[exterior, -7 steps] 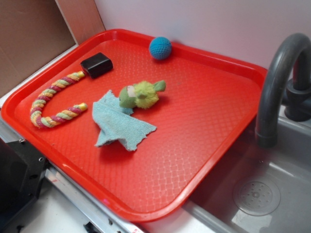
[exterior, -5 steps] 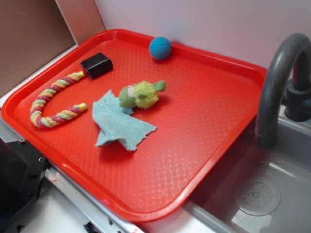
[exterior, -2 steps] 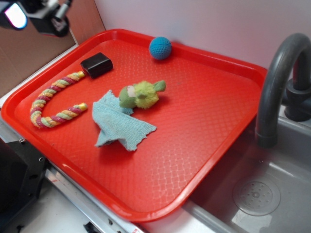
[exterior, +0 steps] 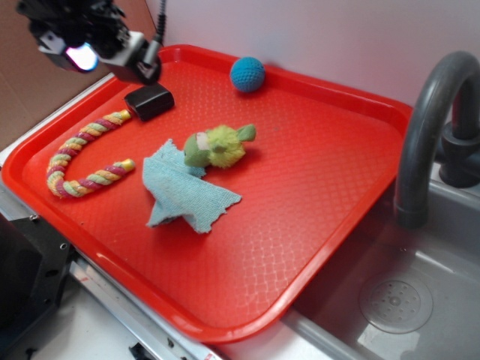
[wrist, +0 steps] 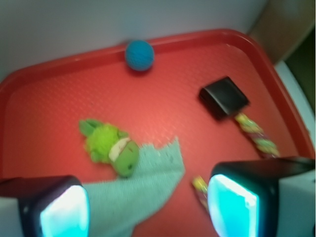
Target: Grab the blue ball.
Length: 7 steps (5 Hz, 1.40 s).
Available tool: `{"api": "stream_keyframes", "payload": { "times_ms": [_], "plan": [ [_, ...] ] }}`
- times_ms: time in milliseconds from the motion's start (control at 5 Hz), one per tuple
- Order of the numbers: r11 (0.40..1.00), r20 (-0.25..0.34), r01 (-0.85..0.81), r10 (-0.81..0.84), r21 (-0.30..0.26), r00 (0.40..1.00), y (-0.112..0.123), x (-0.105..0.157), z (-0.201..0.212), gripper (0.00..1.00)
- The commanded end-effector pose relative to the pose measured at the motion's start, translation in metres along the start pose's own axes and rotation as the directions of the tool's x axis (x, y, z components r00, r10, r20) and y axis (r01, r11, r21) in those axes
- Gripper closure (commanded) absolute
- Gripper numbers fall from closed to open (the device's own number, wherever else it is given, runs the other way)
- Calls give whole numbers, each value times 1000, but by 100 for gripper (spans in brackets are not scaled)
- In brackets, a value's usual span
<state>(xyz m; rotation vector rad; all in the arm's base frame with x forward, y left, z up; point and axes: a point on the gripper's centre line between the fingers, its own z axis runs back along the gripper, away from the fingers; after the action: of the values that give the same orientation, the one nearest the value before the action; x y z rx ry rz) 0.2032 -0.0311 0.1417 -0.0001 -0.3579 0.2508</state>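
The blue ball (exterior: pixel 247 74) sits at the far edge of the red tray (exterior: pixel 330 217), just beside the raised rim and close to the white wall, and nothing is touching it. I think the rim keeps it from rolling away, but it also leaves little room behind the ball for a finger. The pincer (exterior: pixel 112 52) hovers high above the left corner of the tray, over the black block (exterior: pixel 149 100), well apart from the ball. In the wrist view its two fingers (wrist: pixel 47 207) stand wide apart with empty space between them, so it is open and holds nothing. The ball (wrist: pixel 139 55) appears there at the top, ahead of the camera. Between them lie the green plush toy (exterior: pixel 219 145), partly resting on the light blue cloth (exterior: pixel 184 192), and the rope toy (exterior: pixel 79 161) on the right. In my judgement the approach has only begun; the arm must travel along the back rim and descend.
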Motion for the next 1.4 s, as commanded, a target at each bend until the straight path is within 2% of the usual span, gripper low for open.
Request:
{"api": "stream_keyframes", "payload": {
  "times_ms": [0,200,400,600,800,1000,1200],
  "plan": [
    [998,105,-11,5,59,994,5,50,-41,0],
    [999,129,6,-13,52,992,3,76,-63,0],
    [996,144,-21,8,90,990,11,98,-81,0],
    [999,134,7,-12,33,991,17,116,-100,0],
    [997,112,0,-8,74,994,25,132,-121,0],
    [996,85,34,-41,86,996,28,142,-143,0],
    [992,32,125,-124,-5,992,27,146,-170,0]
  ]
}}
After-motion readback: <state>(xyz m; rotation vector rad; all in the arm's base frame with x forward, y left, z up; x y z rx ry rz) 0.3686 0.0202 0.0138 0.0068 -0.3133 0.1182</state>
